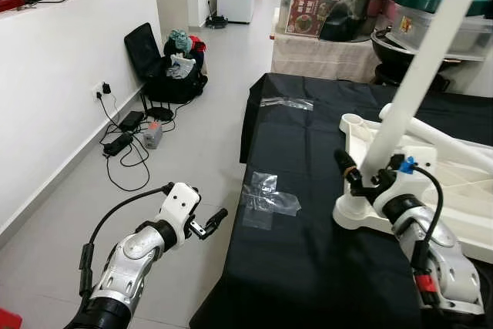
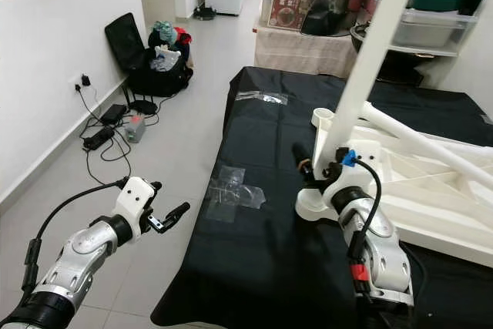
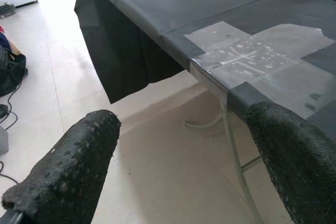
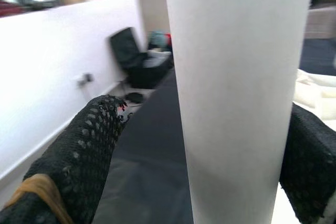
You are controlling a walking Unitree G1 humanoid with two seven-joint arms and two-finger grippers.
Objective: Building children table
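An upturned white children's table top [image 1: 462,190] lies on a table draped in black cloth [image 1: 308,267]. One white leg [image 1: 420,75] stands tilted in its near corner socket, and another leg [image 1: 447,140] lies across the top. My right gripper [image 1: 362,171] straddles the standing leg [image 4: 236,93] near its base. Its fingers [image 4: 79,156] sit either side, with a gap on one side. My left gripper [image 1: 206,225] is open and holds nothing. It hangs over the floor just off the table's left edge, and the left wrist view shows its fingers [image 3: 68,171] wide apart.
Clear tape patches [image 1: 266,198] [image 1: 286,102] lie on the cloth by the left edge. A black bag with clothes [image 1: 173,67] and cables with adapters [image 1: 127,136] sit on the floor by the white wall. Storage boxes [image 1: 316,5] stand behind the table.
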